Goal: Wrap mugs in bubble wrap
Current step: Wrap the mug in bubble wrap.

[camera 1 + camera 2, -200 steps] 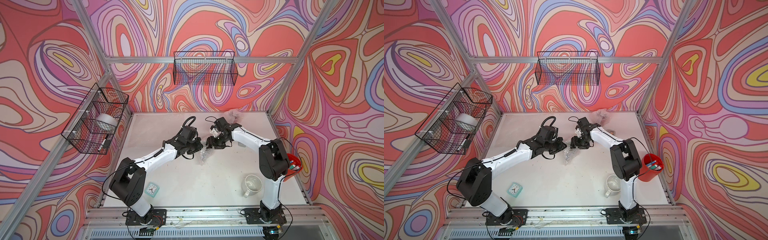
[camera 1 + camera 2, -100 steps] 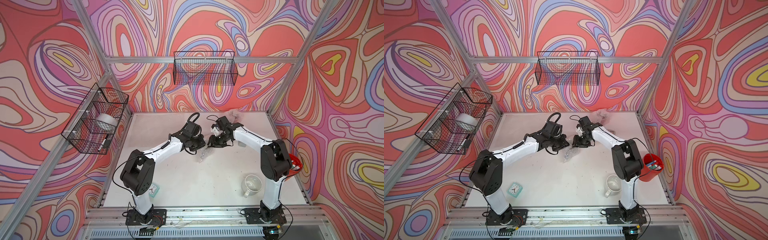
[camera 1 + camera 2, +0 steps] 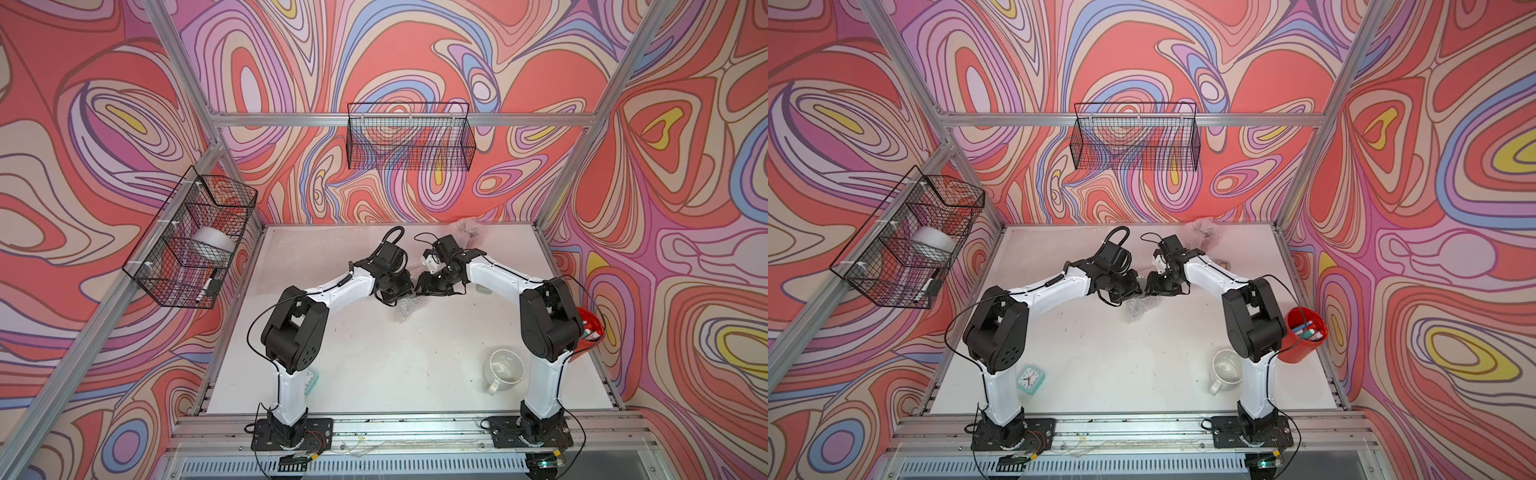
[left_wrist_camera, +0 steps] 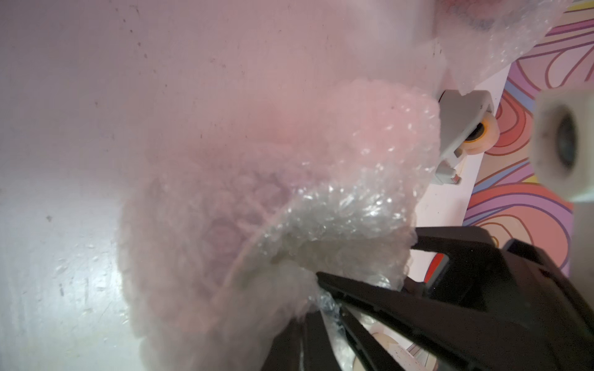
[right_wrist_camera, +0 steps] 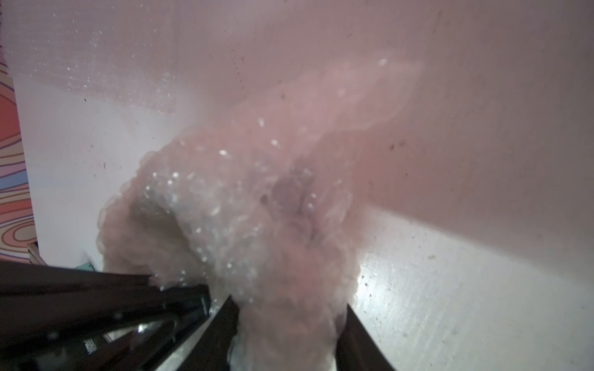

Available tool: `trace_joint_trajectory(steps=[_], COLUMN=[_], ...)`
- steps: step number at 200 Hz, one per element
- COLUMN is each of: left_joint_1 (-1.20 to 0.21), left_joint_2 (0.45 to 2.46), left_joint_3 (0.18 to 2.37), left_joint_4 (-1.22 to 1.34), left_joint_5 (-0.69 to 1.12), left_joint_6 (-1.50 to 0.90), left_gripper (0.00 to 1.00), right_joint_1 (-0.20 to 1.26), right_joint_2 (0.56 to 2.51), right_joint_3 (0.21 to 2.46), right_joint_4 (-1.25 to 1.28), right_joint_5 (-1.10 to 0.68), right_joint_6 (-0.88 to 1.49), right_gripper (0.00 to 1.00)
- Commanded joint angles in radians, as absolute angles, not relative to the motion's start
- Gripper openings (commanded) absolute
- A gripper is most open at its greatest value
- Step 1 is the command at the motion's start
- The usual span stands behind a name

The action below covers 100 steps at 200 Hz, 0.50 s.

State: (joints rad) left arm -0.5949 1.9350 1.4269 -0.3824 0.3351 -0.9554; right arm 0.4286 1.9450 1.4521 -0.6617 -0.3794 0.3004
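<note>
Bubble wrap wad: looked light, limp, slippery; L gripper pinched its edge, R gripper clamped its bulk; grip bunched folds.

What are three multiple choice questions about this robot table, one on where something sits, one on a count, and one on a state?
1. Where is the small clock?
A. beside the left arm, near its base
B. at the far back edge
C. by the right arm

2. How many wire baskets hang on the walls?
A. one
B. two
C. four

3. How is the white mug?
A. wrapped up
B. upside down
C. upright and bare

Answers:
1. A: in a top view the clock lies right next to that arm's lower part.
2. B: one hangs on the back wall and one on the left wall.
3. C: its open mouth faces up and nothing covers it.
</note>
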Motion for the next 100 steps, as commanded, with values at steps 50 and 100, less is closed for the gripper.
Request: trace_joint_trajectory(steps=[50, 100], left_joint_1=[-0.584, -0.583], left_joint_2=[1.986, 2.003], left_joint_3=[1.421, 1.452], left_joint_4=[-0.417, -0.415], left_joint_5=[0.345, 0.363], left_joint_6=[-0.985, -0.992], left_gripper=[0.12, 0.19], right_joint_1=[0.403, 0.405], right_joint_2=[1.704, 1.691], right_joint_3=[1.226, 1.203], right_joint_4=[-0.470, -0.465], right_joint_5=[-0.386, -0.410], right_joint_6=[0.277, 0.212], right_gripper=[0.58, 0.70])
